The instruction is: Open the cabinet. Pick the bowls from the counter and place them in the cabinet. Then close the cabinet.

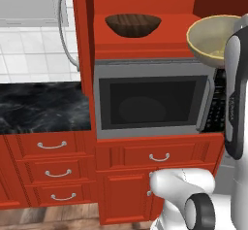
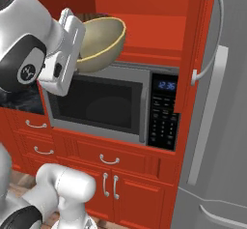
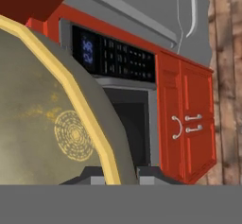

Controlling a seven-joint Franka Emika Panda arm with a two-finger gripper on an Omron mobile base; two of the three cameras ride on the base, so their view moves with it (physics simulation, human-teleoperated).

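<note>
Cabinet [image 1: 145, 40]: open above the microwave [image 1: 150, 105], brown bowl [image 1: 133, 24] already inside.
Fingers [image 3: 120, 173]: clamped on the beige bowl [image 2: 99, 42]'s rim, at the shelf edge.
Advice: we'd level it, ease inward, release beside brown.

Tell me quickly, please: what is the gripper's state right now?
Gripper: closed on the rim of the beige-yellow bowl, holding it up at the open cabinet.

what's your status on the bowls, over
Gripper shut on beige bowl, held just outside open cabinet. Brown bowl on shelf. Path looks unobstructed.
</note>
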